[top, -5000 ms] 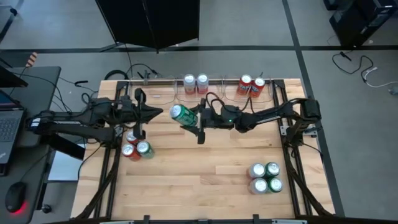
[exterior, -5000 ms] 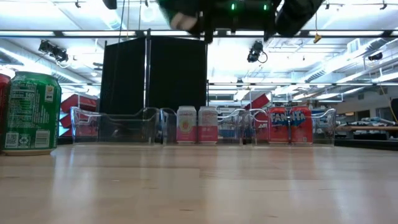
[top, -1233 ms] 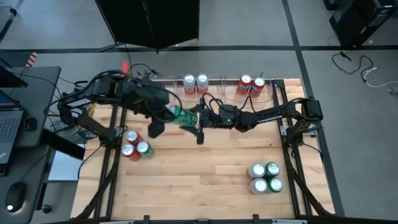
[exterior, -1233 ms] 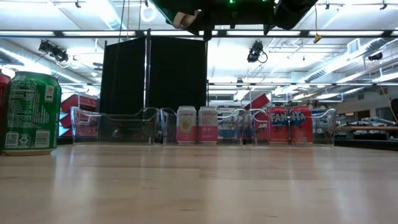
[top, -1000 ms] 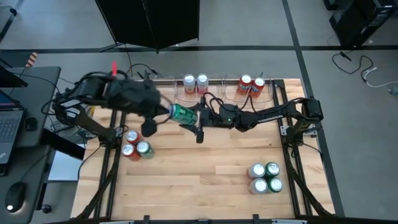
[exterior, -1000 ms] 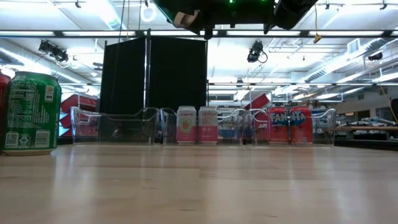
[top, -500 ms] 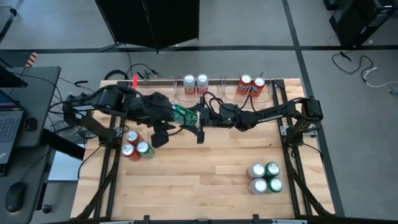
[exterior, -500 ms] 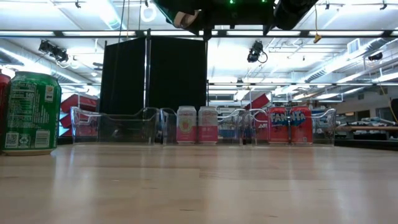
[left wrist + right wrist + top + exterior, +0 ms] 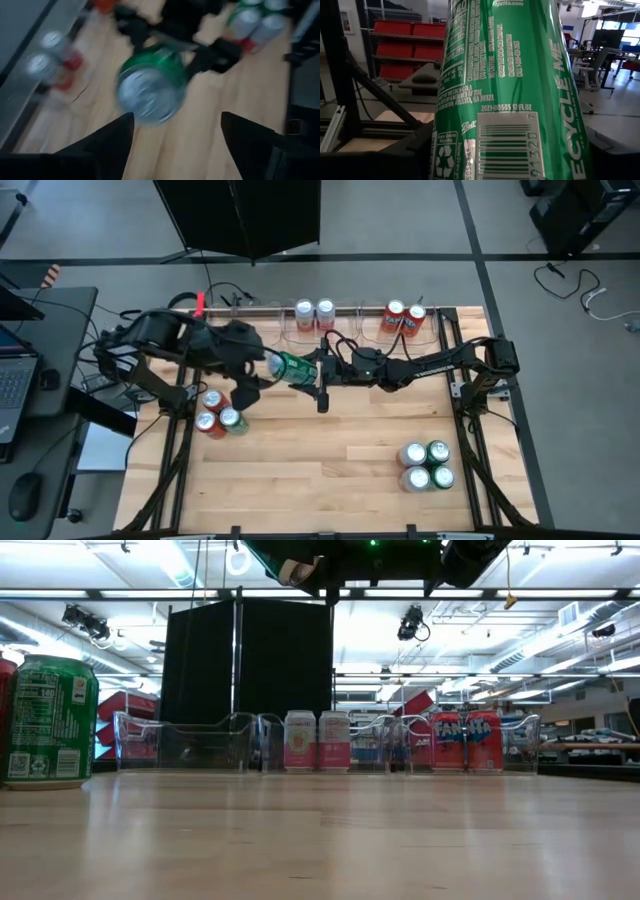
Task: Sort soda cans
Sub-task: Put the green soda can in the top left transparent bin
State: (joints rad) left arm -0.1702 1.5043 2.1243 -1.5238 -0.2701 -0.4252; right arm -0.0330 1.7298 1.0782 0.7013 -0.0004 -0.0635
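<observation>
A green soda can (image 9: 290, 367) lies level high above the table's middle, with my right gripper (image 9: 314, 370) shut on it; the can fills the right wrist view (image 9: 510, 85). My left gripper (image 9: 260, 370) stands open just left of the can. In the left wrist view its two fingers are spread and the can's silver end (image 9: 149, 95) faces it, a little way ahead and not between them. Two red cans and one green can (image 9: 218, 414) stand on the table under the left arm. My right gripper pinches the green can's side wall (image 9: 451, 145) between its two fingers, at the end away from the left arm. The fingers come level from the table's right and lie along the can. The can sticks out past them toward the left, lifted clear.
Clear trays at the far edge hold two silver-white cans (image 9: 314, 312) and two red cans (image 9: 405, 316); the left tray (image 9: 180, 745) has nothing in it. Several green and silver-white cans (image 9: 426, 465) stand near the right front corner. Bare wood lies in the middle and near left.
My left arm has swung about beside the held can: it pushed in toward the can and the near edge, then drew back a little toward the table's left, so the can's silver end shows again. The can stays level in my right gripper.
</observation>
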